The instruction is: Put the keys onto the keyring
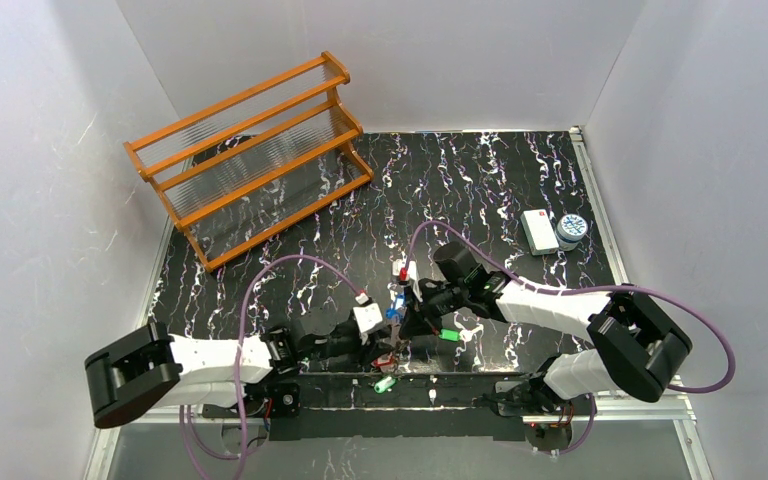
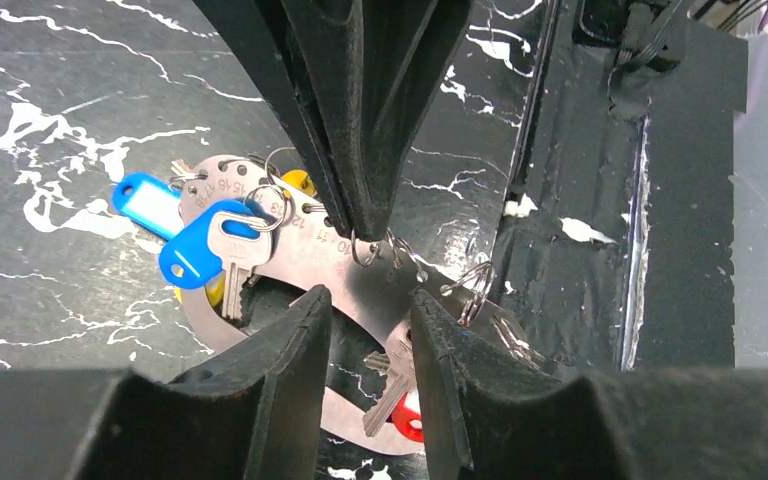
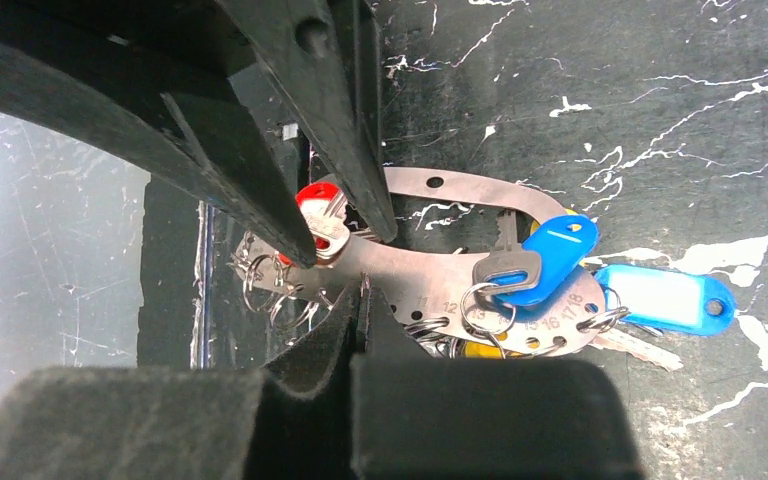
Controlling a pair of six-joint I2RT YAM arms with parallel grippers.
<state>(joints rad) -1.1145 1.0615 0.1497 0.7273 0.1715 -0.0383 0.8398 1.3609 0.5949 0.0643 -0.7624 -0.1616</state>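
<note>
The keyring [image 2: 360,282] is a flat grey metal oval with numbered holes; it also shows in the right wrist view [image 3: 430,272]. On it hang a blue-headed key [image 2: 195,250], a blue tag [image 2: 145,205], a yellow tag [image 2: 300,182] and a red-headed key [image 2: 410,415]. My left gripper [image 2: 370,300] is open, its fingers either side of the red-headed key [image 3: 310,205] over the keyring's band. My right gripper [image 3: 363,290] is shut on a small split ring at the keyring's edge. Two green-tagged keys [image 1: 448,335] [image 1: 385,384] lie loose on the table.
An orange wooden rack [image 1: 255,150] stands at the back left. A white rectangular box [image 1: 537,230] and a small round blue-white container [image 1: 571,230] sit at the back right. The table's front edge [image 1: 430,400] is just in front of the keyring.
</note>
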